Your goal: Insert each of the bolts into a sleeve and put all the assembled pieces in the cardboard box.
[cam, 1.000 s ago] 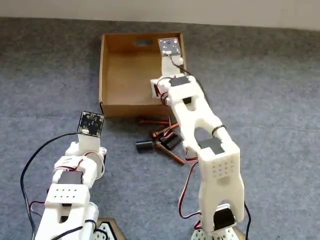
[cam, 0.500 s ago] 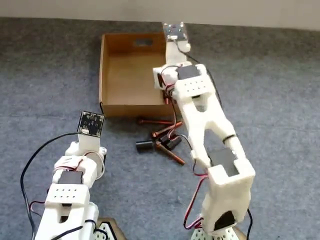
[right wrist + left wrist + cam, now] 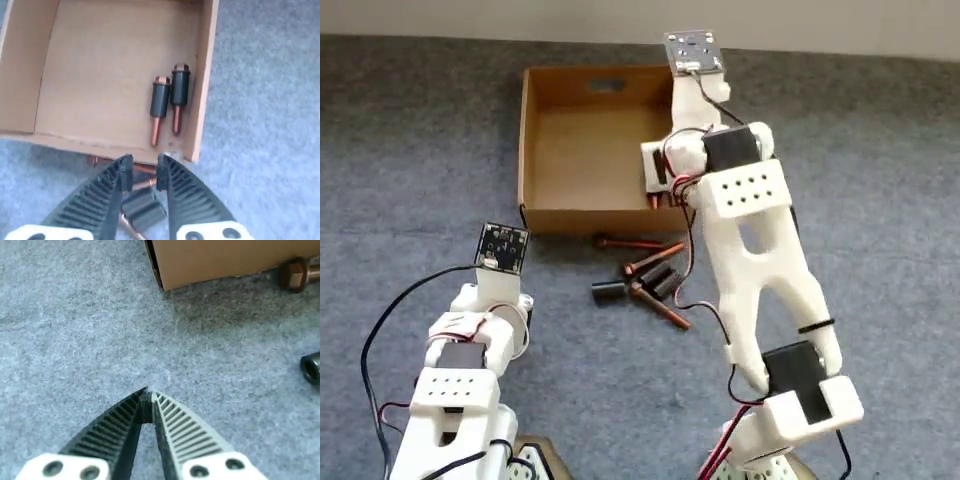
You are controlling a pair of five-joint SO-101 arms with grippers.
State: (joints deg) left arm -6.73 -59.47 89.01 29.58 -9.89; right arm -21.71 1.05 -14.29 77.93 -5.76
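Two sleeved bolts lie in the box beyond the right tool, now lifted away, slightly open and empty, while loose parts beneath await assembly.

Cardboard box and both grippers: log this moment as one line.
cardboard box: two assembled pieces inside | right gripper: open, by near wall | left gripper: shut, empty, over carpet | loose bolts, sleeves: outside box
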